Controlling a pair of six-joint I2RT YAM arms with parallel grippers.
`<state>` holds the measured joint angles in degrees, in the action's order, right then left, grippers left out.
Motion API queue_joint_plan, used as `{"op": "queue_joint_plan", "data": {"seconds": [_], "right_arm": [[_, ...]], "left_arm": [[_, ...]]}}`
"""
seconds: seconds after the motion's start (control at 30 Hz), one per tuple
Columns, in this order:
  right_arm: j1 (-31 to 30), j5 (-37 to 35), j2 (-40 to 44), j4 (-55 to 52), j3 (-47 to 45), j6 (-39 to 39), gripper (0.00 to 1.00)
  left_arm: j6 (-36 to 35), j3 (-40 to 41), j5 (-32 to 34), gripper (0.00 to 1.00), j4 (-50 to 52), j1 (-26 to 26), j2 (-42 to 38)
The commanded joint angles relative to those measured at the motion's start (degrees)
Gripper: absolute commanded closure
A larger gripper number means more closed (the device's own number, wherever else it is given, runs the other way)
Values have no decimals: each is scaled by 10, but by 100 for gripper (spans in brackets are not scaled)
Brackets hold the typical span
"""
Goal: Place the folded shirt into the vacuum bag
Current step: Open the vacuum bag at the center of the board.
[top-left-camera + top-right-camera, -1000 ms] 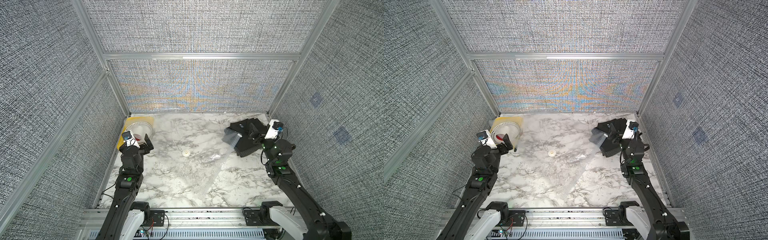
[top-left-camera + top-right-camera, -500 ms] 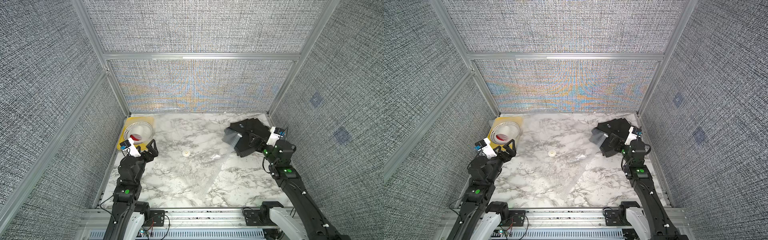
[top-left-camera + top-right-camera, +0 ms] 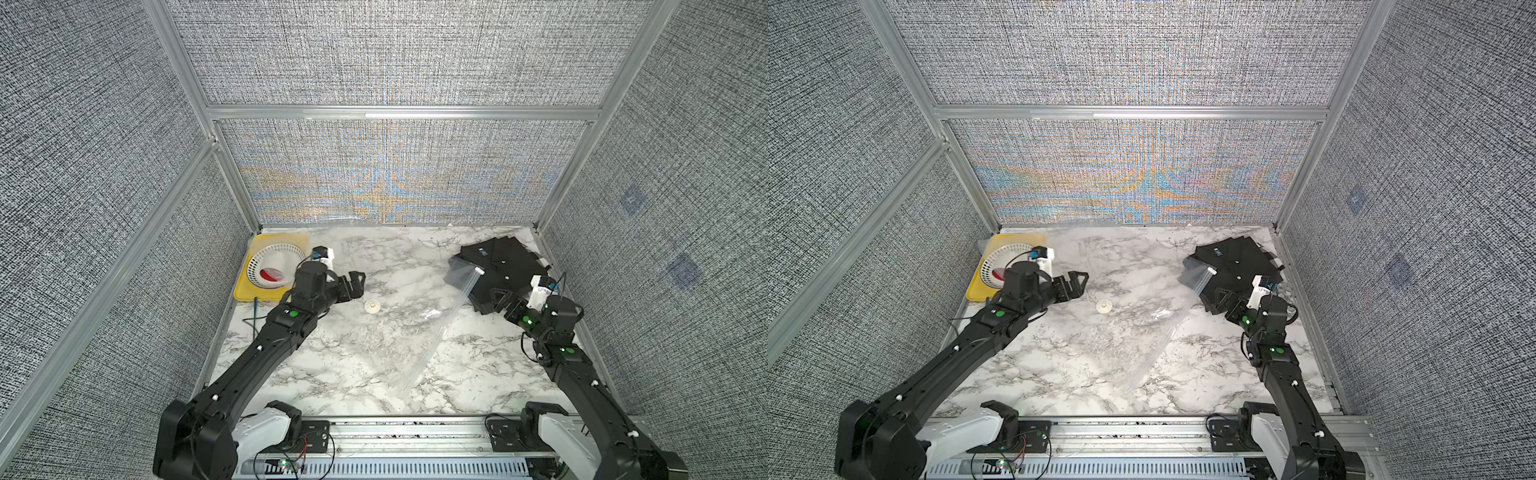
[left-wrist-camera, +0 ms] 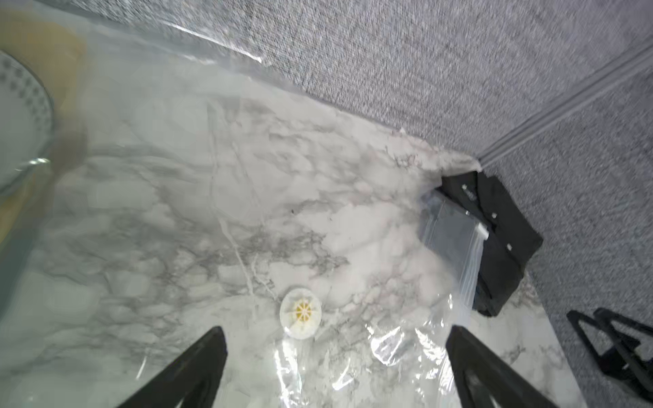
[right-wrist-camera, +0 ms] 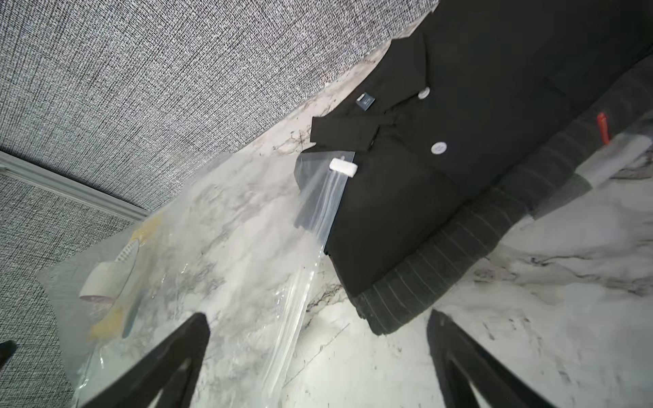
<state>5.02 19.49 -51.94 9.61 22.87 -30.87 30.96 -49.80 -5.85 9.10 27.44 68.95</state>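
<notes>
- The vacuum bag point(image 3: 386, 332) is a big clear sheet of crinkly plastic lying flat. It is hard to make out except for its glints and the round white valve disc point(image 3: 372, 306) with a yellowish centre.
- From the valve disc, the bag runs out to a ribbed zip edge with a small white slider point(image 3: 478, 271). That corner lies lapped over the near edge of the folded shirt point(image 3: 505, 264).
- The folded shirt is black, with its collar, a label and white buttons showing. It sits on a grey striped cloth point(image 5: 441, 261), well apart from the valve disc, out by the right-hand wall and outside the bag.
- The left gripper point(image 3: 360, 285) is just beside the valve disc. Its jaws are spread wide with nothing between them, and in the left wrist view the disc point(image 4: 300, 312) shows just ahead of the gap.
- The right gripper point(image 3: 497, 301) is well apart from the valve disc, past the zip edge and close to the shirt's near corner. Its jaws are also wide apart and hold nothing.
- On the other side of the valve disc stands a yellow tray point(image 3: 291, 240) holding a white slotted basket point(image 3: 266, 255). The wrist views show it through the plastic.
- Everything rests on a white marble-patterned table point(image 3: 478, 374), boxed in by grey woven panels in aluminium frames.
</notes>
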Motion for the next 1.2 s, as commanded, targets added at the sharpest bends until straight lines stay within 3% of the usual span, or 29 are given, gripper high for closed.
{"op": "queue_joint_plan", "data": {"seconds": [0.0, 0.23, 0.4, 0.63, 0.8, 1.0, 1.17], "right_arm": [[3, 49, -11, 24, -10, -18, 2], [40, 131, -37, 45, -44, -71, 5], [54, 136, -30, 4, -50, -58, 6], [63, 171, -32, 5, -79, -57, 14], [59, 202, -66, 38, -91, -59, 20], [10, 208, -137, 108, -91, -75, 34], [-51, 172, -205, 163, -77, -95, 48]], "left_arm": [[-56, -54, 53, 0, 73, 63, 56], [-139, -196, 77, 0, 168, 169, 205], [-165, -283, 53, 0, 196, 223, 294], [-196, -447, 140, 0, 298, 297, 440], [-209, -519, 161, 0, 331, 321, 510], [-202, -531, 184, 0, 333, 317, 531], [-180, -493, 114, 0, 292, 287, 509]]}}
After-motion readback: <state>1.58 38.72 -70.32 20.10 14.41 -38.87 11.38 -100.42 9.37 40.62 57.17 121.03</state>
